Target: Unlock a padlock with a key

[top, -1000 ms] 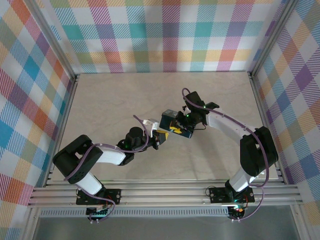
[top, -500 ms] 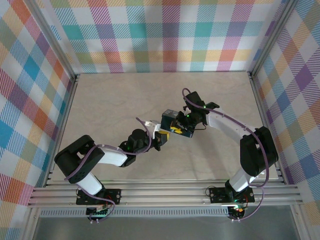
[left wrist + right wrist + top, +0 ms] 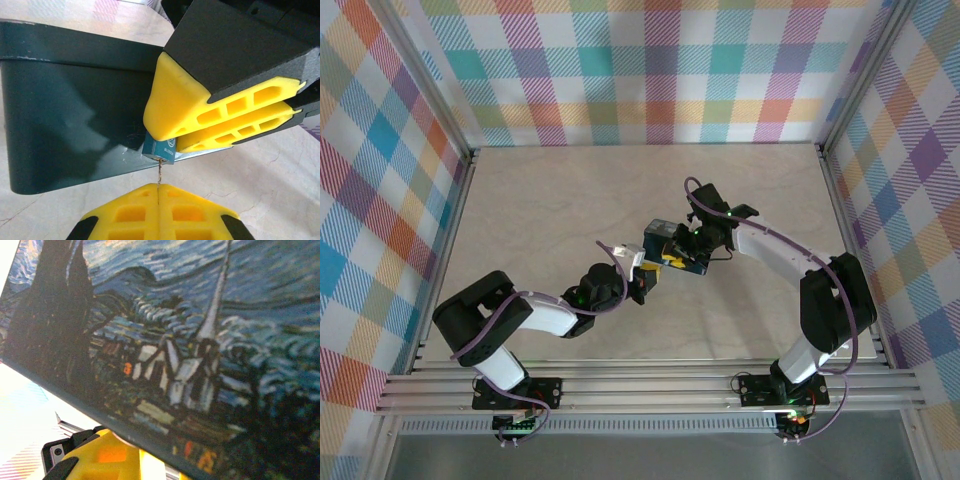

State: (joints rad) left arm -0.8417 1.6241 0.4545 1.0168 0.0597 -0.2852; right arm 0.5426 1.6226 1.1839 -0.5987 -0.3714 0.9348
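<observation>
The padlock (image 3: 160, 149), a tiny blue block, sits pressed against the lower front edge of the dark-blue tin (image 3: 65, 110), at the corner of the tin nearest the left arm. Its shackle is hidden, so whether it is locked cannot be told. The right gripper (image 3: 170, 140) pinches the padlock between the tips of its two yellow fingers, the jaws narrow and closed on the little body, reaching in over the tin's top from the far side.

The key (image 3: 160, 174), a thin grey sliver, stands just below the padlock, in front of the tin's side wall. Its tip touches the padlock's underside at the keyhole face; how deep it goes in is too small to tell. The key's other end disappears into the seam of the left gripper (image 3: 158, 192), whose yellow pads (image 3: 130, 215) are pressed flat together on it with no gap between them.

From above, the two arms meet at the tin, the left arm coming from the near left of it and the right arm curving in from its right. The tin is held tilted above the pale marbled table (image 3: 540, 200), roughly at its middle, well apart from the checked walls (image 3: 640, 70). In the right wrist view the tin's painted lid, a swirling night sky over a village and spire, slants across close to the lens, with one yellow finger (image 3: 107, 457) showing under its near edge.
</observation>
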